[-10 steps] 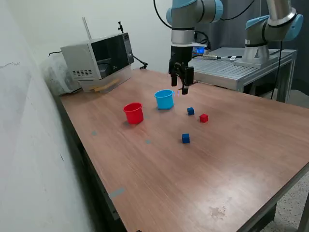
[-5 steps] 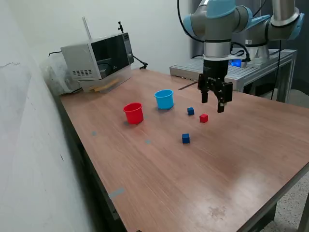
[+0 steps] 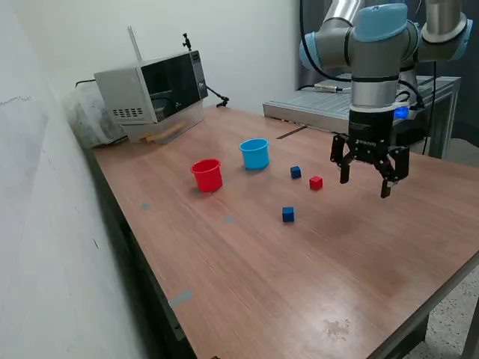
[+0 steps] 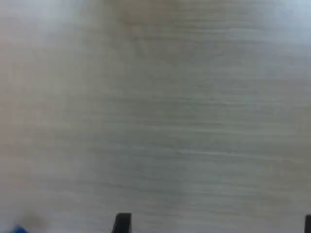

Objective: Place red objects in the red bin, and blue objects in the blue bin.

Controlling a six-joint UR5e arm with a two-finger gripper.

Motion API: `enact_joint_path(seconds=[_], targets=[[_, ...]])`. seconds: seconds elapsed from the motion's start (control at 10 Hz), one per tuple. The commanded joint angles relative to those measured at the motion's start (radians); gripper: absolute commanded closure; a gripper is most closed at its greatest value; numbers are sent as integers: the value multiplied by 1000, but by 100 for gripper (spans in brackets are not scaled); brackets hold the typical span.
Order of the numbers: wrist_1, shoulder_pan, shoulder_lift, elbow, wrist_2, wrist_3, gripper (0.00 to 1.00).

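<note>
Exterior view shows three small cubes lying loose on the tabletop (image 3: 247, 262): one red cube (image 3: 316, 182), a blue cube (image 3: 296, 172) just beside it toward the cups, and a second blue cube (image 3: 288, 215) set apart nearer the camera. Only one red cube can be seen out on the wood; whether another sits inside a cup cannot be told from this angle. The red cup (image 3: 206, 175) and the light blue cup (image 3: 254, 153) stand upright near each other, toward the microwave (image 3: 152, 93), neither touching the other. The cubes look like light, rigid blocks with flat faces and sharp edges, so they should neither squash nor break; a pinch across two opposite flat sides, low on the block and square to it, seems the surest hold, since a grip on the corners would likely let the block twist or pop out. The cups look thin and light and could tip if knocked. The claw (image 3: 367, 182) hangs above the tabletop on the exterior view's right of the red cube, clear of every cube, its fingers spread wide with nothing between them and touching nothing. Wrist view is blurred: mostly bare wood grain, with two dark fingertips (image 4: 122, 222) at the frame's edge and a smudge of blue in a corner, too vague to name.
</note>
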Motion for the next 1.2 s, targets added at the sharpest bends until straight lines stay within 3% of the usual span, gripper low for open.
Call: enact_joint_path(seconds=[0.0, 0.1, 0.2, 0.3, 0.4, 0.6, 0.7, 0.8, 1.1], targets=[[131, -57, 24, -36, 80, -637, 0], [284, -79, 25, -45, 75, -832, 0], [322, -108, 28, -56, 71, -938, 0], [294, -134, 25, -59, 74, -977, 0], [255, -154, 15, -65, 72, -993, 0], [302, -165, -24, -70, 78, -979, 0], [345, -169, -33, -68, 125, -979, 0], [365, -168, -39, -70, 215, -984, 0], [486, -142, -42, -79, 215, -982, 0]])
